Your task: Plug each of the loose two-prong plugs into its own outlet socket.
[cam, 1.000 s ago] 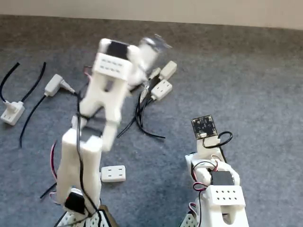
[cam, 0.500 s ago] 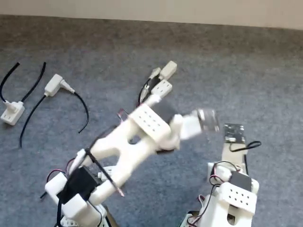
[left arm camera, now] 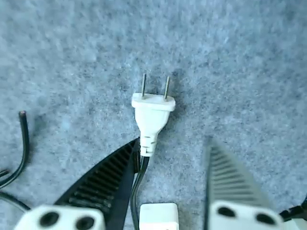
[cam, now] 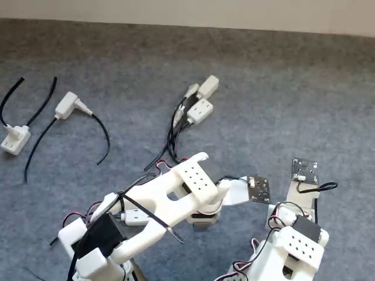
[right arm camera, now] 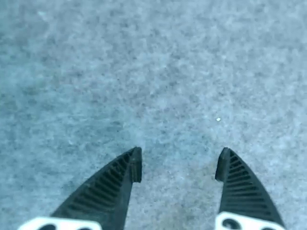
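Left wrist view: close up, the plug (left arm camera: pixel 153 112) lies flat on the carpet (left arm camera: pixel 240 57), its two prongs pointing away from the left gripper (left arm camera: pixel 173 143)
Left gripper: about half open, gripping nothing
Plug to gripper: just beyond the fingertips, nearer the black finger (left arm camera: pixel 112 175); its cord (left arm camera: pixel 139 184) runs back between the two fingers, past a white block (left arm camera: pixel 158 213) I cannot identify
High view: the wider spread, with the left arm (cam: pixel 176 196) bent low across the table toward the right arm (cam: pixel 290 249); near socket (cam: pixel 137 216) beside the left arm's base; mid socket (cam: pixel 200 110) and mid plug (cam: pixel 206 86) close together among tangled black cords; angled plug (cam: pixel 66 105) and end socket (cam: pixel 14 139) well apart at the far left
Right wrist view: right gripper (right arm camera: pixel 180 155) with fingers spread, nothing between them, over bare carpet
Materials: plug of white moulded plastic, flat-faced, tapering to a ribbed collar, prongs thin bare metal; cords black and thin; carpet grey, short, felt-like; fingers black, wedge-shaped, ridged on the inner faces, on white mounts
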Tool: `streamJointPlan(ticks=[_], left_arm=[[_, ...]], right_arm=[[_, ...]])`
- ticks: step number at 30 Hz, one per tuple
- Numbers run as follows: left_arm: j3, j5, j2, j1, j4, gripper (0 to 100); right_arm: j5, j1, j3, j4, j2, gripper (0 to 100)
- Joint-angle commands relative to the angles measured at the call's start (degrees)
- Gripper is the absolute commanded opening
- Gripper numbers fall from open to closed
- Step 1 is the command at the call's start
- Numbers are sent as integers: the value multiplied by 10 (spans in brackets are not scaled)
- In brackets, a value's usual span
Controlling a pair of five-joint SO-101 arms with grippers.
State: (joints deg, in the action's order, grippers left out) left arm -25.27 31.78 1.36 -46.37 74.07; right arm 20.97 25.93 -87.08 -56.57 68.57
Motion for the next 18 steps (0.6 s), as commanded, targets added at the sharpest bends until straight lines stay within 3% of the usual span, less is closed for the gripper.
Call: streamJointPlan(ticks=[1,6,8,11,14,18], left_arm=[[59,2,-25,25,47,246],[215,-1,-25,82,144,242],[300,-22,-25,142,186,242],[400,-108,-20,266,229,242],[408,-163,-22,394,245,242],[345,-171,-25,531,257,242]], right_arm=[[6,-5,29,-2,5,252],[9,-32,29,-2,5,252],[15,-56,29,-3,5,252],[52,-102,32,-5,2,252],[57,-147,61,-44,1,252],[57,-235,174,-143,0,252]])
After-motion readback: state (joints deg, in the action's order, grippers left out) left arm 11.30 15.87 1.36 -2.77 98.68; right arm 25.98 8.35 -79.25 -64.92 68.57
